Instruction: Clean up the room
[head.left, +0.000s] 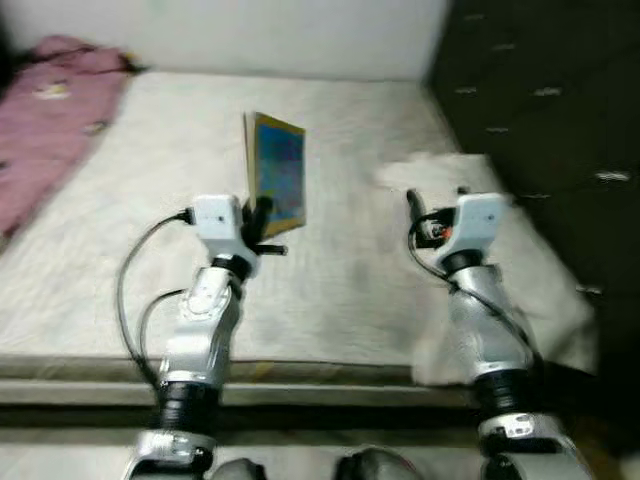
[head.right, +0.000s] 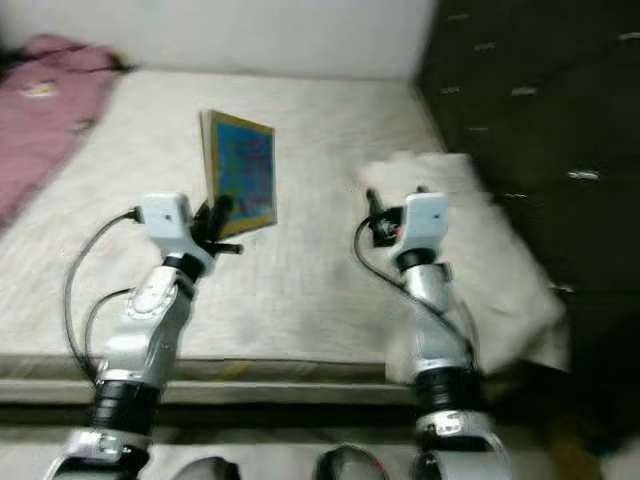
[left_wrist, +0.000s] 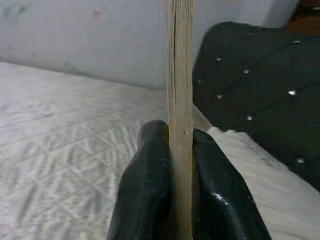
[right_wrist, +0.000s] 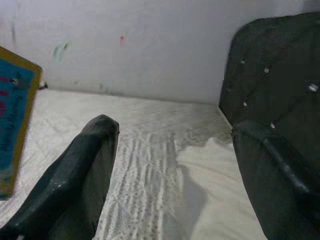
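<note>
Left tool (head.left: 262, 222) clamped on upright book (head.left: 277, 175), right tool (right_wrist: 172, 165) spread over mattress (head.left: 150, 230), pink blanket (head.left: 45, 120) aside.

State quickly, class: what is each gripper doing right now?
Left gripper: shut on the book, held upright above the bed.
Right gripper: open, holding nothing, over the bed.

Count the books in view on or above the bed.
1. The book is held upright above the bed, clamped at its lower edge in the left end effector. More could be hidden under the pink blanket.
</note>
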